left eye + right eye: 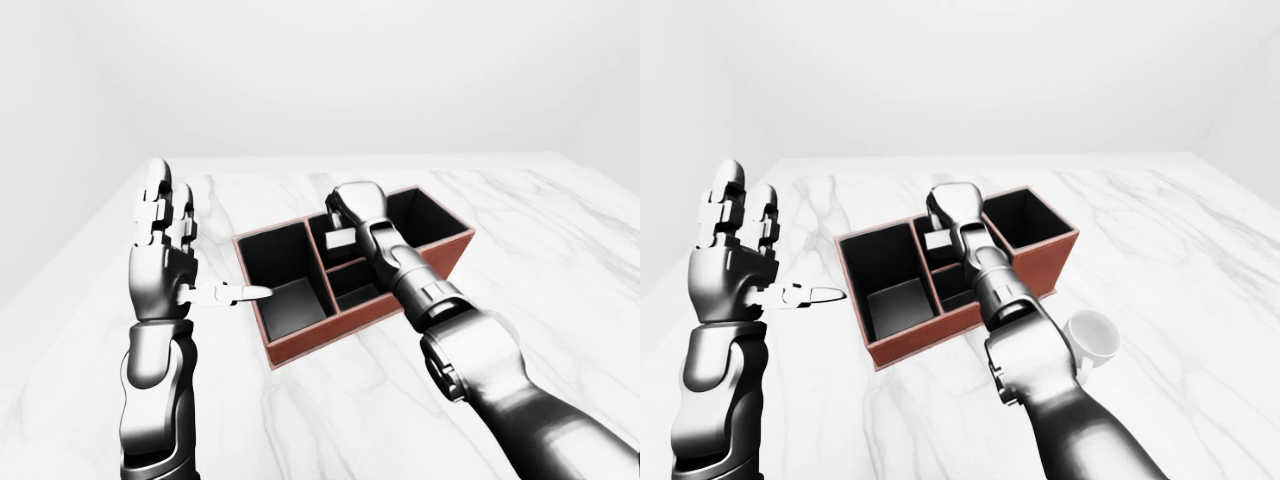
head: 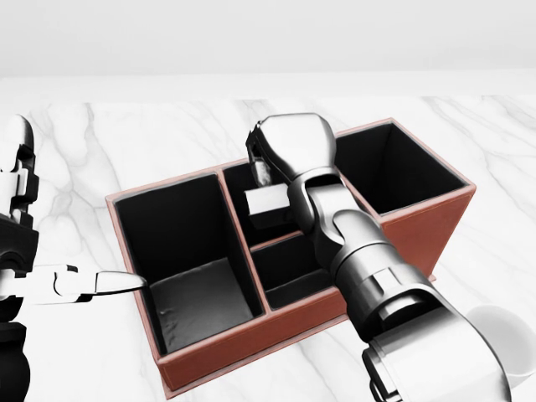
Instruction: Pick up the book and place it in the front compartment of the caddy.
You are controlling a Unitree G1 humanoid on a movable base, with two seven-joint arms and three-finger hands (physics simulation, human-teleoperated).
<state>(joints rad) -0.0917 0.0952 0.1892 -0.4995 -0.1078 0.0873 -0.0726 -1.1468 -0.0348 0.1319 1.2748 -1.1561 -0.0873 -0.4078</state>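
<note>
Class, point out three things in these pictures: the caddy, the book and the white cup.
caddy (image 2: 251,339): head view, its red outer wall.
book (image 2: 266,202): head view, its pale cover.
cup (image 1: 1092,337): right-eye view, its rim.

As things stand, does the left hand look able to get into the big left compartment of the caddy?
Probably yes. The left hand is open and raised beside the caddy, one finger reaching toward its left wall. That compartment looks unoccupied, and the right hand is over the middle section, so nothing blocks it.
</note>
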